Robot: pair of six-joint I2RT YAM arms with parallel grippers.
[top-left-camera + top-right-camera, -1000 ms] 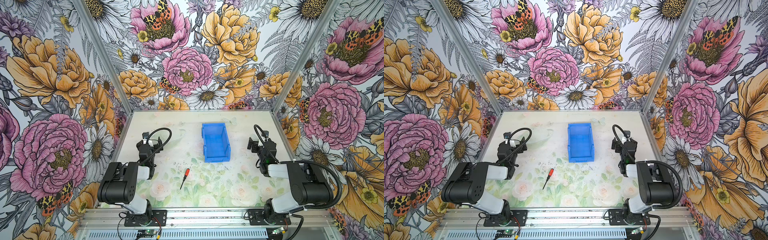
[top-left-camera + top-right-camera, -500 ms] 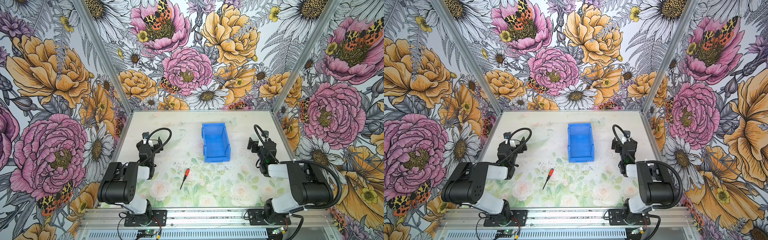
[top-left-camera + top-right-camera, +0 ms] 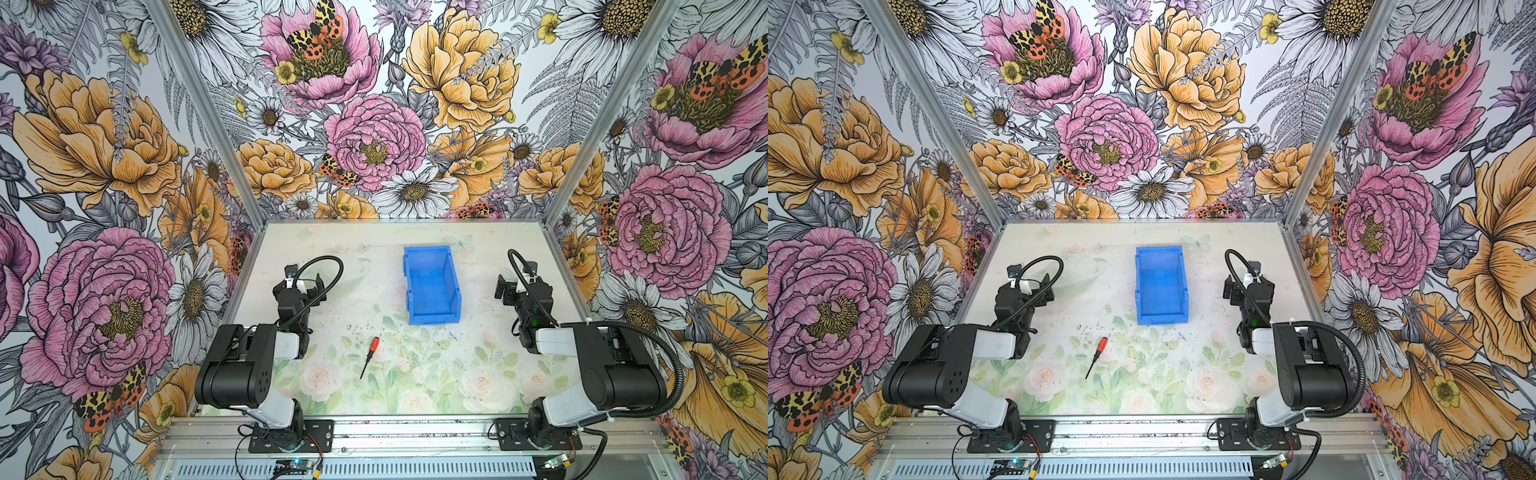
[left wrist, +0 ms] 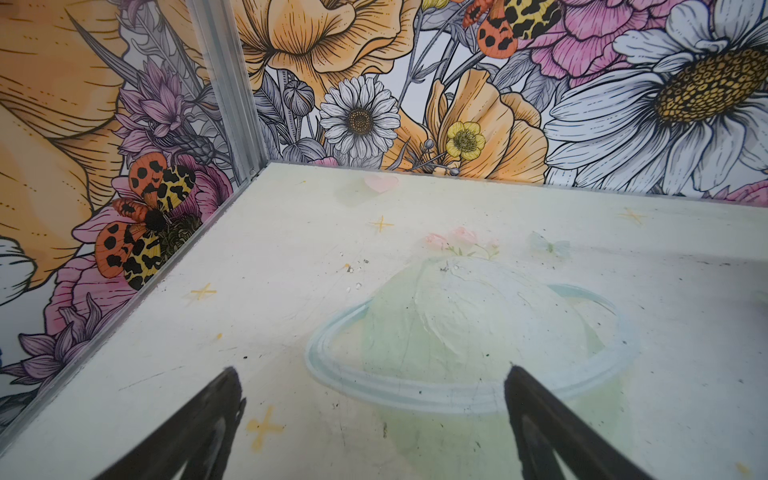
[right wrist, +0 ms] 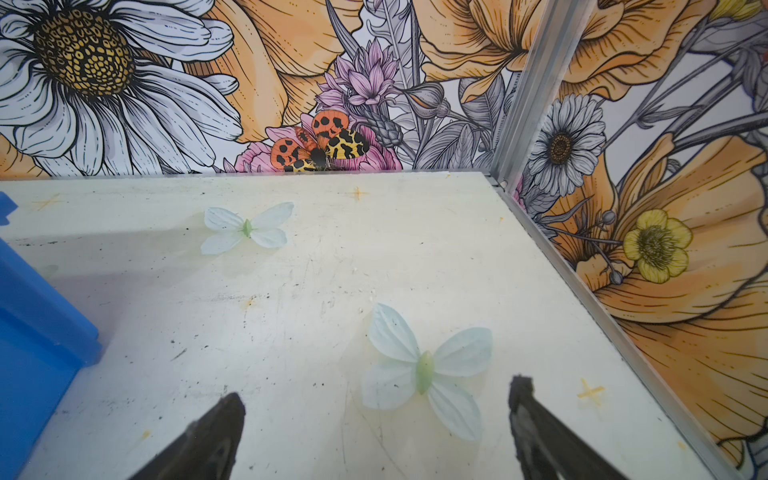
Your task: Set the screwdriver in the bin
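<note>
Nothing has moved: my left gripper (image 4: 371, 370) and right gripper (image 5: 378, 388) gape wide, empty. Below the bin (image 3: 432, 291), lower centre in both top views, the screwdriver (image 3: 370, 356) lies handle upper-right, down-right of the nearer left gripper.

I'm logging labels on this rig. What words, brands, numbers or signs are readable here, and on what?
None can be read.
The bin and the screwdriver show no print.
The small circuit board by the front edge is too small to tell.
The walls and the tabletop carry only pictured flowers, moths and butterflies.
</note>
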